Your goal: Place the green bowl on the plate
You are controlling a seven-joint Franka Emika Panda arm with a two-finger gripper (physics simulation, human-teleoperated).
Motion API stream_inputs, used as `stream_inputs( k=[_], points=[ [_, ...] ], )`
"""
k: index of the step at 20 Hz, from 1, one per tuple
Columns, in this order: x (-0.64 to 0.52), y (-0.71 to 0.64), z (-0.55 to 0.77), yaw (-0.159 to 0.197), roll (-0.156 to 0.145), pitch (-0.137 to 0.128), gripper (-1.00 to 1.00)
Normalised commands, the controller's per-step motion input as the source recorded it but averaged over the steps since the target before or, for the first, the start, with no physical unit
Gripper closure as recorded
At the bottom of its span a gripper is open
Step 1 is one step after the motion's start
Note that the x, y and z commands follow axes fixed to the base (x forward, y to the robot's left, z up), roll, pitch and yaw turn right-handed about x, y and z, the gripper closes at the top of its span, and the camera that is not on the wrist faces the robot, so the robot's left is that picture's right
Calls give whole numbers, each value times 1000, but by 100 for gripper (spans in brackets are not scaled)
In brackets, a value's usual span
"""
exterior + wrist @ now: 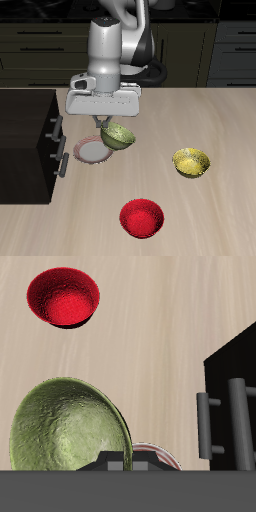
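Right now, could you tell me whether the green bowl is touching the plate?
Cannot tell. In the exterior view the green bowl hangs tilted from the tool, overlapping the plate; neither view shows plain contact or a gap.

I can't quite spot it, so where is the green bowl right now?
The green bowl hangs tilted in the gripper, lifted just above the plate, beside the dark cabinet.

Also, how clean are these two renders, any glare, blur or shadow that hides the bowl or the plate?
Exterior view: even flat lighting, soft shadows, no glare; the gripper and green bowl cover part of the plate. Wrist view: sharp, but the green bowl looms large and the gripper body blocks most of the plate.
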Motion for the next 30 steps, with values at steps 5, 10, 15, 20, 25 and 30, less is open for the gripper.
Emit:
stream_inputs(
  k=[5, 10, 15, 20, 25, 30],
  points=[
    [-263, -94, 28, 44, -28, -23, 100],
    [-117, -265, 46, 44, -59, -25, 100],
    [-104, -48, -41, 2, -5, 5, 100],
    [-221, 93, -53, 53, 1, -19, 100],
    [-301, 75, -19, 83, -5, -19, 100],
    [-247, -70, 55, 28, -19, -36, 100]
  ],
)
